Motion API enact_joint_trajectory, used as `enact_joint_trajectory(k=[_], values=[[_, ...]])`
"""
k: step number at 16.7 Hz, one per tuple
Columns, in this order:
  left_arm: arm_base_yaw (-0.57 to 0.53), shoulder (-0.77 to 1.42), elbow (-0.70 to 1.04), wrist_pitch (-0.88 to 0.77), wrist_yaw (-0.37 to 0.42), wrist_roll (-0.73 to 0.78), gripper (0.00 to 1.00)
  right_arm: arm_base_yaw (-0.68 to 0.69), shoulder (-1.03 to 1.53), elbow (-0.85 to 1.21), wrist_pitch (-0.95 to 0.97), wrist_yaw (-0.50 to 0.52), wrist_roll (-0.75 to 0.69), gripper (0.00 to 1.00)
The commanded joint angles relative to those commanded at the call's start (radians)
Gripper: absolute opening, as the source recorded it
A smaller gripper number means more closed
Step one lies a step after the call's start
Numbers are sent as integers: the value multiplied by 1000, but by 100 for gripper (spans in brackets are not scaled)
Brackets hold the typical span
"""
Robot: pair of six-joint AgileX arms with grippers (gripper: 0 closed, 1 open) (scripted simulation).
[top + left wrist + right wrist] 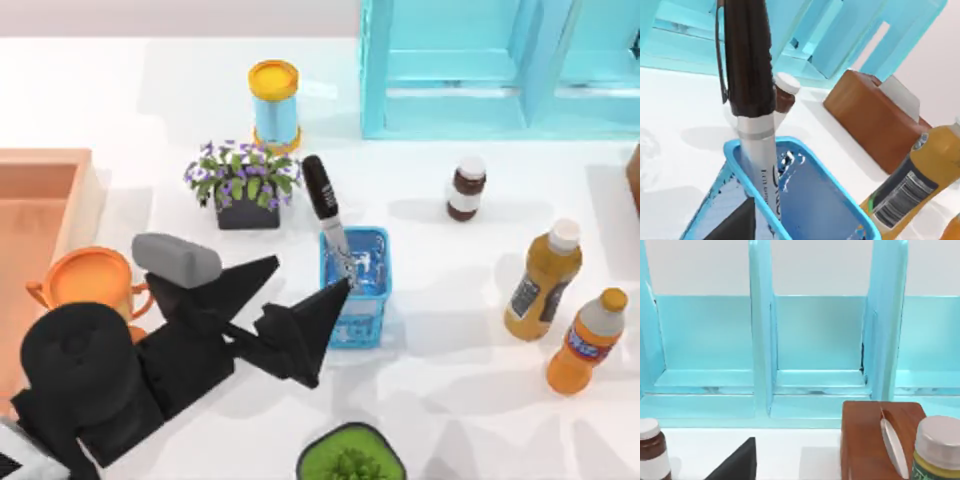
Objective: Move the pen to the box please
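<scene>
The pen (327, 210) stands tilted in the small blue mesh basket (357, 288) near the middle of the desk (450, 400), its black cap end up and leaning toward the potted purple flowers (243, 180). In the left wrist view the silver-grey barrel (761, 165) drops inside the basket's near wall. The left gripper (303, 295) sits right at the basket's left side, its black fingers (255, 275) spread wide with nothing between them; one fingertip reaches the basket rim just below the pen. The box (40, 215) lies at the desk's left edge, well apart from the pen, with an orange cup (88, 280) beside it. Behind the flowers stands a yellow-lidded can (274, 105); the turquoise cabinet (480, 70) runs along the back. A brown jar (466, 188) and two orange bottles (545, 280) stand to the right.

I cannot tell how the right arm's fingers stand.
</scene>
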Motion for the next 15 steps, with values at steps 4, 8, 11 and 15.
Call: enact_joint_trajectory(k=[4,8,11,15], values=[[53,138,4,34,-24,-15,100,0,0,0,0,0,0,100],[58,145,3,32,-27,-16,100,0,0,0,0,0,0,100],[49,148,15,25,-32,-16,100,0,0,0,0,0,0,100],[21,222,136,-20,-61,-22,100,0,0,0,0,0,0,100]])
